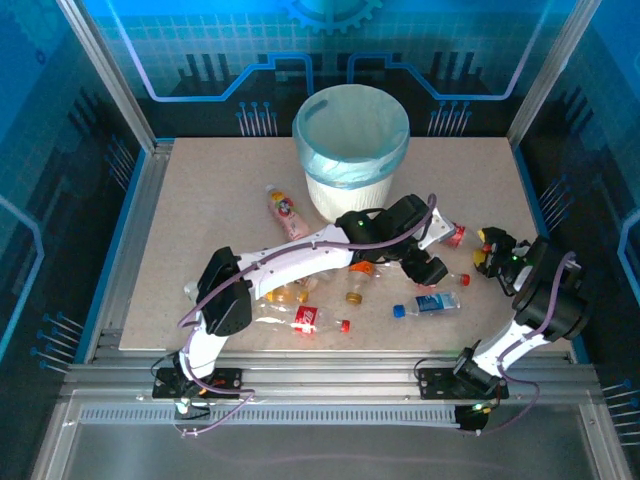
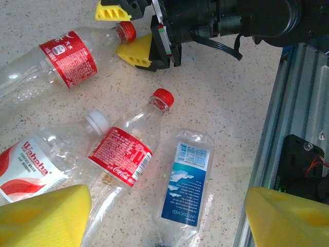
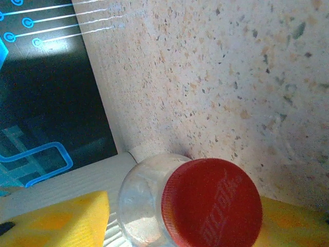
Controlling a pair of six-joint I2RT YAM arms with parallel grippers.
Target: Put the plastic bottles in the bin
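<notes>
seat the right gripper squarely on the neck of the clear bottle under its red cap (yellow pads flanking it, pinched or not impossible to tell), then lift off the table before swinging to the bin at the far edge. mind the left gripper, spread wide over a dented, red-labelled cola bottle.
</notes>
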